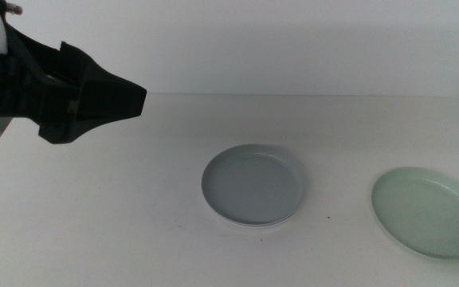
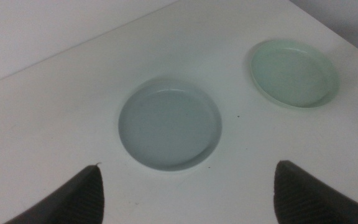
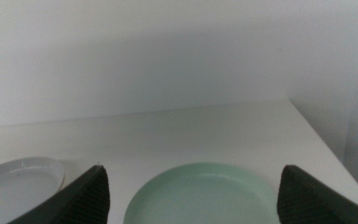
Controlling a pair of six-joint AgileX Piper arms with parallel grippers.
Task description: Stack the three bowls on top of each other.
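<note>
Black and wedge-shaped, the left gripper [image 1: 106, 102] hangs in the air at the far left of the middle view, well apart from the grey bowl [image 1: 253, 185] and up-left of it. Its wrist view shows the two jaws spread wide with nothing between them, and the grey bowl [image 2: 169, 123] lies on the table beyond that gap, clear of both tips.

The grey bowl sits near the middle of the white table [image 1: 134, 207] — a thin white rim shows under its near edge, so it looks to be resting in the white bowl [image 1: 245, 226], though only that sliver of the lower one is visible.

Right of the grey bowl, apart from it and slightly nearer the camera, lies the pale mint green bowl [image 1: 427, 210], alone on the table by the right edge.

The right gripper [image 3: 194, 193] is out of the middle view. In its wrist view the jaws stand open and empty, the mint bowl [image 3: 201, 194] lying beyond the gap — the grey bowl's stack [image 3: 18, 180] shows beside it
</note>
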